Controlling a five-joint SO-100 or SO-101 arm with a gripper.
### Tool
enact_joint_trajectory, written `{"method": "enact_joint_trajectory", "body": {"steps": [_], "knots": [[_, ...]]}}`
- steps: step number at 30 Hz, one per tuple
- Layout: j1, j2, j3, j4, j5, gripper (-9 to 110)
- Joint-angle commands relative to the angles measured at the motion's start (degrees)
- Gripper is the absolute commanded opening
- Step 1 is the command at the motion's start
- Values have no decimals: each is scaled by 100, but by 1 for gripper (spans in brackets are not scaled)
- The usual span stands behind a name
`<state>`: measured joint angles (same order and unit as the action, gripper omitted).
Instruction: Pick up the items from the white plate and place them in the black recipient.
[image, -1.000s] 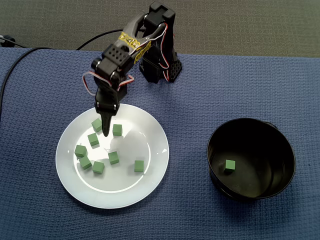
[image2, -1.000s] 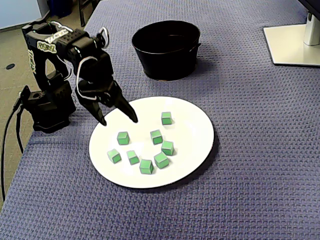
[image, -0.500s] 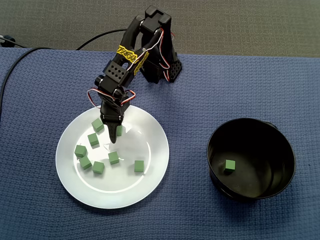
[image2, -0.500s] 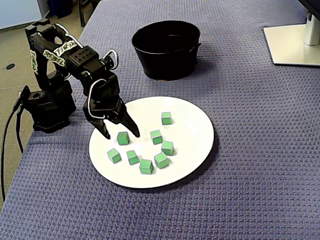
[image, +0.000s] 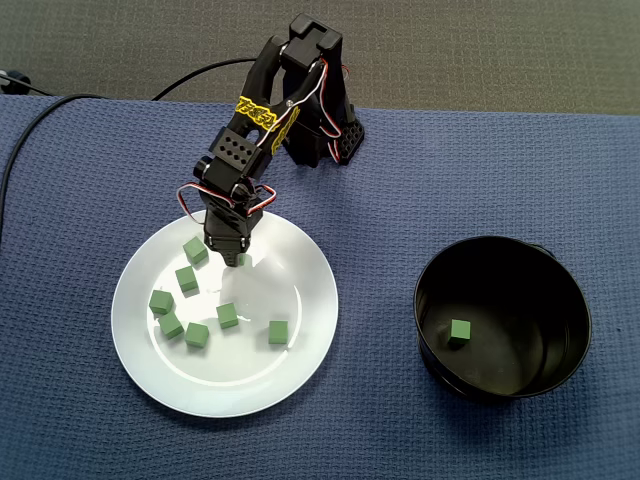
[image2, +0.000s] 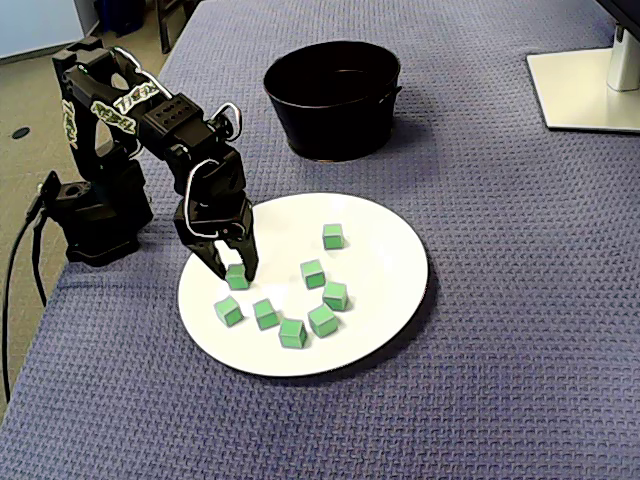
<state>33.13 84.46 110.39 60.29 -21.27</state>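
A white plate (image: 305, 330) (image2: 400, 290) on the blue mat holds several small green cubes, such as one at its left (image: 160, 301) and one near its far side (image2: 333, 236). My black gripper (image: 236, 260) (image2: 234, 272) reaches down to the plate's edge nearest the arm base. Its two fingers are closed against the sides of one green cube (image2: 238, 278), which rests on the plate and is almost hidden in the top-down fixed view. The black round recipient (image: 502, 250) (image2: 333, 120) stands apart from the plate, with one green cube (image: 459, 331) inside.
The arm's base (image: 325, 140) (image2: 95, 215) sits at the mat's edge beside the plate. A black cable (image: 25, 140) runs along the left of the top-down fixed view. A white monitor stand (image2: 590, 85) occupies the far right corner.
The gripper came down from above the plate's edge onto the plate. Its wide-open fingers closed around one green cube. No other cube moved.
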Motion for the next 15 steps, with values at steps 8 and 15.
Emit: {"method": "enact_joint_trajectory", "body": {"steps": [8, 15], "knots": [[-176, 1556, -2399, 2197, 519, 0], [-3190, 1854, -6311, 3243, 606, 0]]}}
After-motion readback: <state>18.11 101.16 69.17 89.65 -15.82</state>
